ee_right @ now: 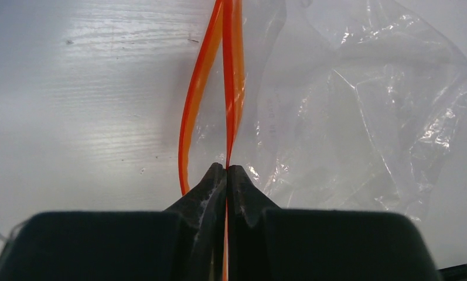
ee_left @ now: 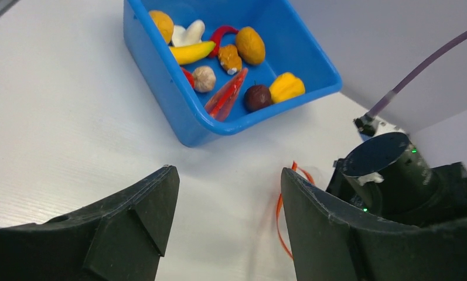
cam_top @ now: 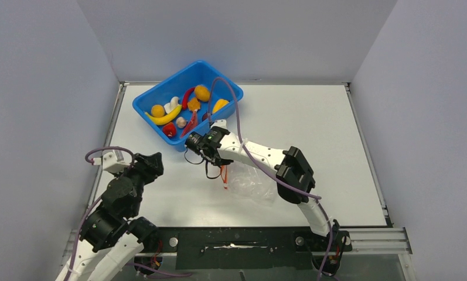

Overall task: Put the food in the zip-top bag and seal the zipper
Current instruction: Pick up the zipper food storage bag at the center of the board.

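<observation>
The clear zip-top bag (cam_top: pixel 251 181) (ee_right: pixel 348 117) lies crumpled on the table's middle, its mouth facing left. My right gripper (ee_right: pixel 227 168) (cam_top: pixel 215 163) is shut on one strip of the orange zipper (ee_right: pixel 234 88) (cam_top: pixel 224 175); the other strip bows away to the left, so the mouth gapes. The food (cam_top: pixel 184 108) (ee_left: pixel 219 58) lies in the blue tub: a yellow banana (ee_left: pixel 193 52), orange lumps, red chili, white garlic. My left gripper (ee_left: pixel 229 171) (cam_top: pixel 152 161) stands open over bare table, left of the bag, nothing between its fingers.
The blue tub (cam_top: pixel 152 123) (ee_left: pixel 160 88) stands at the back, left of centre, just beyond the right gripper. The right arm (cam_top: pixel 295 170) reaches across above the bag. Grey walls close in the table's sides and back.
</observation>
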You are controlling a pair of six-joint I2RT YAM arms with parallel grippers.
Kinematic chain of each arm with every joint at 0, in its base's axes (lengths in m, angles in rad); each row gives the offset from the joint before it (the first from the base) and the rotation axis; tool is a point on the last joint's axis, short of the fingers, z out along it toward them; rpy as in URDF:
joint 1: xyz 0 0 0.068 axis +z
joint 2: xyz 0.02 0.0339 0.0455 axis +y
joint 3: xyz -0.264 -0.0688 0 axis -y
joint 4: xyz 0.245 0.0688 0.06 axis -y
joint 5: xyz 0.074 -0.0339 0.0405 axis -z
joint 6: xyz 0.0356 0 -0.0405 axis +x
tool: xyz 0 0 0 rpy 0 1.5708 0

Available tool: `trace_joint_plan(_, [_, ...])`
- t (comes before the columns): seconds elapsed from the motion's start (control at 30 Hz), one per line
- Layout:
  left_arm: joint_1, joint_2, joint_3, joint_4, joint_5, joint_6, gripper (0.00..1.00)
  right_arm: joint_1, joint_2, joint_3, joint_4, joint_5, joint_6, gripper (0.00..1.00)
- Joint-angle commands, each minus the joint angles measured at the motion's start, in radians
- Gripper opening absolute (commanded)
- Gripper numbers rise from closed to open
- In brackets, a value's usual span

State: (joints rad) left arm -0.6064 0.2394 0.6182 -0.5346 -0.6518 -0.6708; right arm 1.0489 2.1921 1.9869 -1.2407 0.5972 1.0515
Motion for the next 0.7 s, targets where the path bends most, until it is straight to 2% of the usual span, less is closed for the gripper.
trace_joint_plan(0.0, [-0.001,0.088,0.035,0.027,0.067,-0.020,0.63,0.008,-0.130,-0.064,0.048,0.074,-0.024,0.00])
trace_joint_plan(0.17, [0.000,0.123,0.026,0.023,0.092,-0.064,0.62,0.007,-0.176,-0.081,0.060,0.086,-0.054,0.00])
trace_joint_plan(0.27, [-0.001,0.133,0.011,0.043,0.154,-0.097,0.59,0.009,-0.240,-0.121,0.095,0.092,-0.078,0.00])
trace_joint_plan(0.43, [0.000,0.177,-0.016,0.081,0.290,-0.183,0.54,0.026,-0.411,-0.265,0.251,0.081,-0.123,0.00])
trace_joint_plan(0.67, [0.000,0.302,-0.017,0.227,0.463,-0.235,0.54,0.058,-0.589,-0.425,0.444,0.018,-0.187,0.00])
